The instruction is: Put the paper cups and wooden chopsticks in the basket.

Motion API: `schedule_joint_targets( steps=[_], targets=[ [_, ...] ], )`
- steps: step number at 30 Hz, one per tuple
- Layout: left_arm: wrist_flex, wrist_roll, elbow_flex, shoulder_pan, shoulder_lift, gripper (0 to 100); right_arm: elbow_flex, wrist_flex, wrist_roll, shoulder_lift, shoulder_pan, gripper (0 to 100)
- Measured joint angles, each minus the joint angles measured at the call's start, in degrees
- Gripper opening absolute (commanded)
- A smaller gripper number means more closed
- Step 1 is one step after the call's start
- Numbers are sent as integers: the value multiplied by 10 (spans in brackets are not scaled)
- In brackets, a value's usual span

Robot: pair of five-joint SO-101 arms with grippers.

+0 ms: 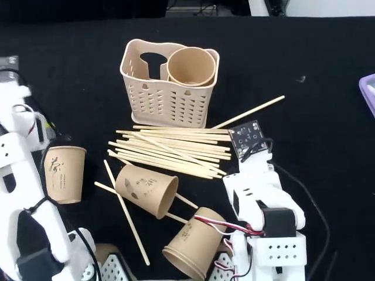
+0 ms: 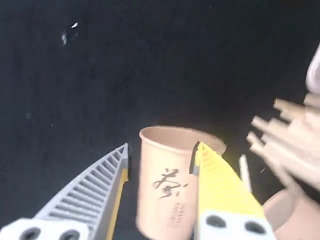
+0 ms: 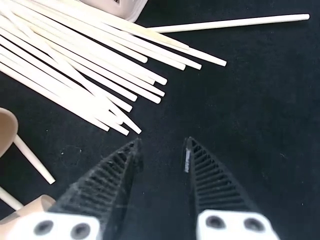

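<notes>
Paper cup [image 2: 167, 200] lies below the jaws of the left gripper [image 2: 161, 147], which is open above it, because a dark gap shows on one side. The right gripper [image 3: 161, 145] is open too, over bare bench [image 3: 260, 100] just beside the tips of the wooden chopsticks [image 3: 90, 75]. I judge the task is at an early stage: one cup [image 1: 191, 65] stands in the basket [image 1: 153, 99], while the other cups and all chopsticks wait outside. The high view gives this count; the wrist views give the jaw spacing.
</notes>
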Motion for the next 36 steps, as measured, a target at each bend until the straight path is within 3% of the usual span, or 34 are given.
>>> schedule_joint_targets(
  steps=[6, 11, 16, 20, 26, 36],
  targets=[
    [26, 167, -4, 0, 27, 215, 0, 0, 0, 0, 0, 144],
    [98, 181, -79, 1, 145, 215, 0, 0, 0, 0, 0, 144],
    [196, 185, -260, 1, 269, 231, 0, 0, 0, 0, 0, 144],
    [221, 197, -381, 1, 343, 274, 0, 0, 0, 0, 0, 143],
    [224, 241, -404, -4, 416, 274, 0, 0, 0, 0, 0, 143],
    [224, 212, -353, -28, 431, 274, 0, 0, 0, 0, 0, 143]
  ],
)
